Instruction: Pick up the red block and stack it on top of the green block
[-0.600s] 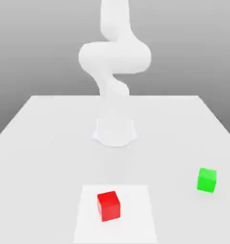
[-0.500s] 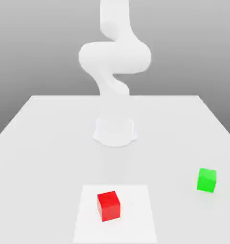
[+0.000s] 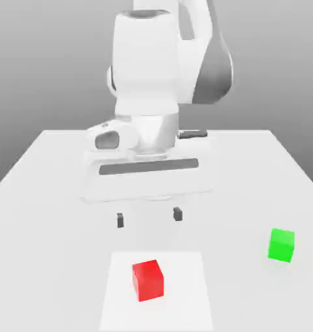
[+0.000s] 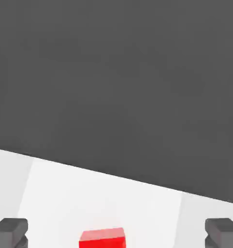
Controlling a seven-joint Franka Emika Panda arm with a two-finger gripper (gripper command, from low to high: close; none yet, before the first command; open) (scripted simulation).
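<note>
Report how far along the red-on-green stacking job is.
Done: nothing yet. The red block sits on the pale square patch of the table, and the green block stands apart toward the exterior view's right with nothing on it.
In hand: the gripper hangs open above the table, behind the red block, holding nothing.
Left: descend, grasp red, carry it over, set it on green.

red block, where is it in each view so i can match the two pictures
Exterior view: the red block sits low and a little to the exterior view's left of centre, on a paler square patch of the table, with the open hand above and behind it.
Hand view: the red block shows at the picture's edge, between the two dark fingertips.
Shared landmark: the paler square patch under the block.
</note>
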